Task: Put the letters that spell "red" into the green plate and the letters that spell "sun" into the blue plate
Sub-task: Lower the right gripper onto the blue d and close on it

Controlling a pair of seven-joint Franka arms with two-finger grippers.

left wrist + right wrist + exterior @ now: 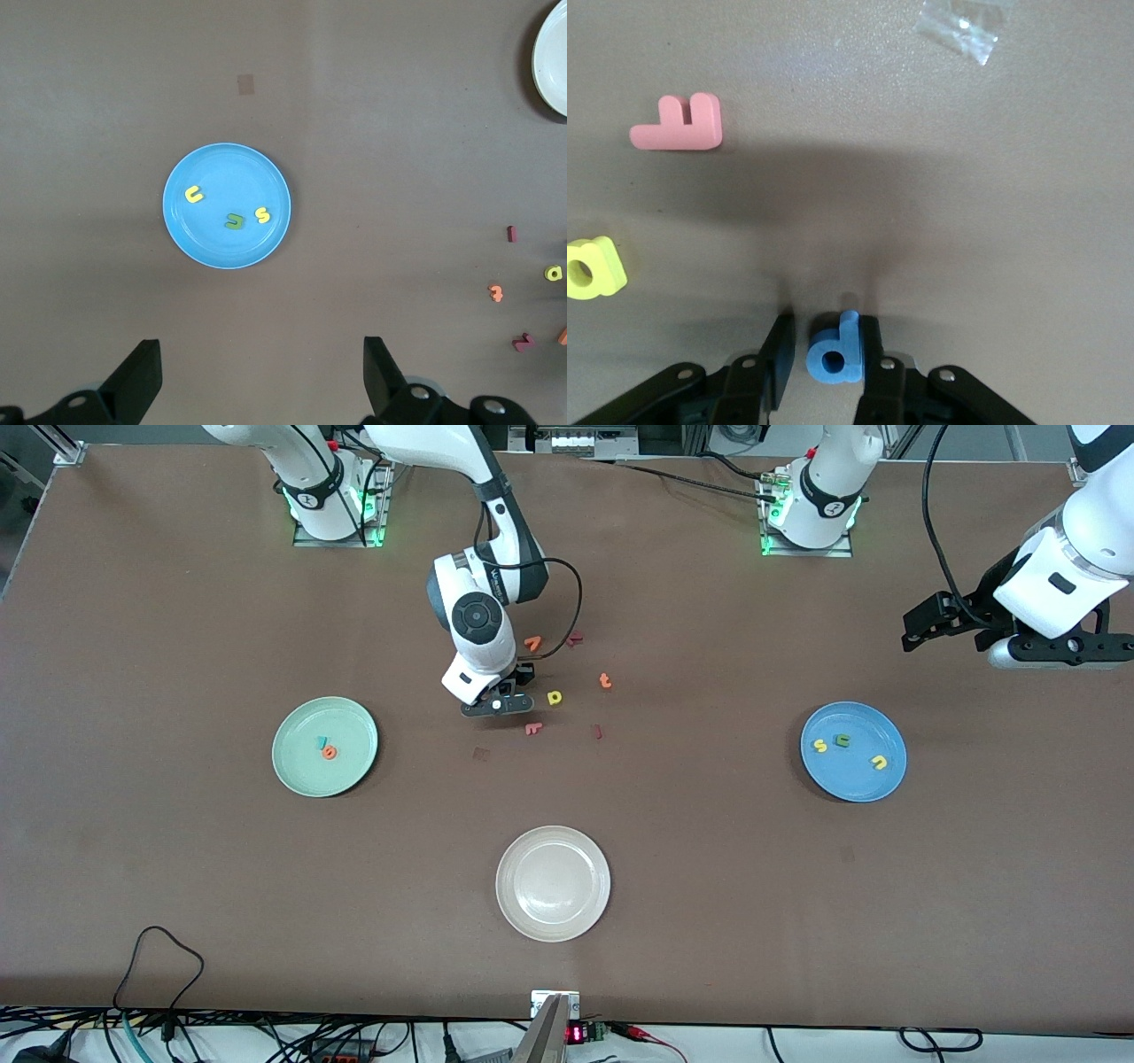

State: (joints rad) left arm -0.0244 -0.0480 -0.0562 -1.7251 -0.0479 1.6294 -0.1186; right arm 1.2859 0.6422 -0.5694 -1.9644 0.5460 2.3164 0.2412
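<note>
So the right end effector (pixel 826 354) sat low on the bench by the yellow a (pixel 555 697), fingers partly closed around the blue d (pixel 835 356), last letter due for the green plate (pixel 296 772). Left end effector (pixel 261 376) waited wide open and empty above the blue plate (pixel 211 239), s, u, n already inside.

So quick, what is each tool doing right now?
Left tool: open, holding nothing, up over the table by the blue plate.
Right tool: part open around the blue "d".

Right tool (pixel 827 350) about to grip (low), left tool (pixel 261 376) spread.
</note>
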